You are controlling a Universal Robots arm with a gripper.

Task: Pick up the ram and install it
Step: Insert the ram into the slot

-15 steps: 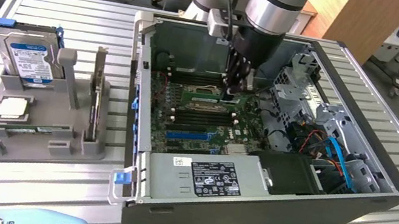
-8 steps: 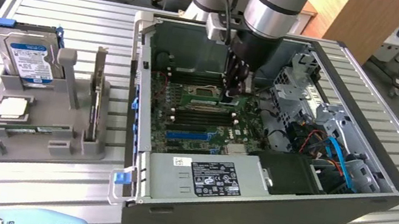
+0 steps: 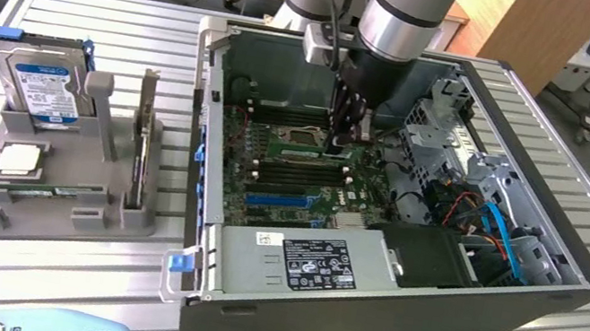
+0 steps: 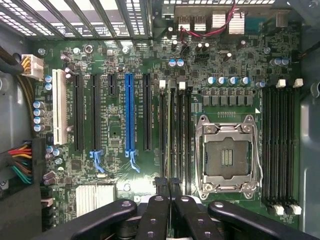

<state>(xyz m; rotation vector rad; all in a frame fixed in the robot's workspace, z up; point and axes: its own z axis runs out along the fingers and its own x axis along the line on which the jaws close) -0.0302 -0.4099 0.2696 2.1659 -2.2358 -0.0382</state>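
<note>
My gripper (image 3: 342, 148) reaches down into the open computer case (image 3: 563, 295), just over the motherboard (image 3: 269, 175). In the wrist view the two black fingers (image 4: 152, 215) are shut together on the ram (image 4: 170, 189). The ram is seen edge-on as a thin dark strip between the fingertips. It lines up with the group of memory slots (image 4: 175, 135) beside the empty processor socket (image 4: 227, 157). Whether its lower edge touches a slot I cannot tell. In the exterior view the fingers hide only a small part of it.
A second bank of memory slots (image 4: 280, 145) lies on the far side of the socket. Expansion slots (image 4: 130, 115) and a heatsink (image 4: 95, 197) are nearby. A grey fixture (image 3: 61, 188) at the exterior view's left holds a hard drive (image 3: 42, 85), a processor chip (image 3: 19, 160) and an upright thin board (image 3: 140, 138).
</note>
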